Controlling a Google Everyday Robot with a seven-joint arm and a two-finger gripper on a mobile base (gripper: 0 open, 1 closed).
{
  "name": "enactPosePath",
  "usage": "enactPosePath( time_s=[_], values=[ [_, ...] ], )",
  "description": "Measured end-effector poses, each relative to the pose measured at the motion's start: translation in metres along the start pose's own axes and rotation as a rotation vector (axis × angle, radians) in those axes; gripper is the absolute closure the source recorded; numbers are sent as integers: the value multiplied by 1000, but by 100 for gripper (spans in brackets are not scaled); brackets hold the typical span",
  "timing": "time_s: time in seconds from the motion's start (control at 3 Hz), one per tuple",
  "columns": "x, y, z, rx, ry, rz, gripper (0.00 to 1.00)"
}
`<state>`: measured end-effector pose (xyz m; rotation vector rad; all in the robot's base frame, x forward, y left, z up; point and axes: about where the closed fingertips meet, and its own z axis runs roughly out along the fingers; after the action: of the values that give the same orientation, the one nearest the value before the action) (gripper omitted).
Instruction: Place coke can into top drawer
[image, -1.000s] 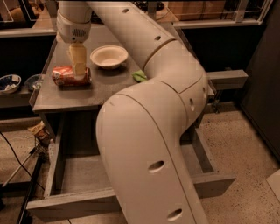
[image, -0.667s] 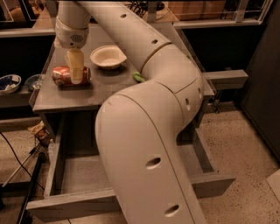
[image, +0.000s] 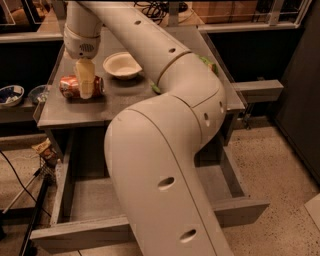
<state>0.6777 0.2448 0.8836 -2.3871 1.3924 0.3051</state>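
Note:
The coke can (image: 69, 86) lies on its side on the left part of the grey cabinet top (image: 125, 107). My gripper (image: 85, 89) hangs down at a slant from the wrist and is lowered to just above the can's right half, covering part of it. Below the top, the top drawer (image: 80, 236) stands pulled out toward the camera, its bare grey floor (image: 87, 197) showing on the left. My large white arm crosses the middle of the view and hides the drawer's centre and much of its front panel.
A white bowl (image: 122, 64) sits just right of the can. Bits of a green snack bag (image: 208, 63) show behind the arm. Two dishes (image: 11, 94) rest on a low shelf at the left. A crumpled wrapper (image: 44, 149) and cables lie on the floor.
The gripper has come down and slightly left, but is still a little above the can. The can has stayed where it was.

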Motion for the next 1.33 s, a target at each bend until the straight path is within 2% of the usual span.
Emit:
enactPosePath(
  time_s=[0.33,0.67,1.33],
  values=[
    [5,3,12,-45,3,51,0],
    [7,-3,15,-22,-16,56,0],
    [19,-6,31,-38,-42,79,0]
  ],
)
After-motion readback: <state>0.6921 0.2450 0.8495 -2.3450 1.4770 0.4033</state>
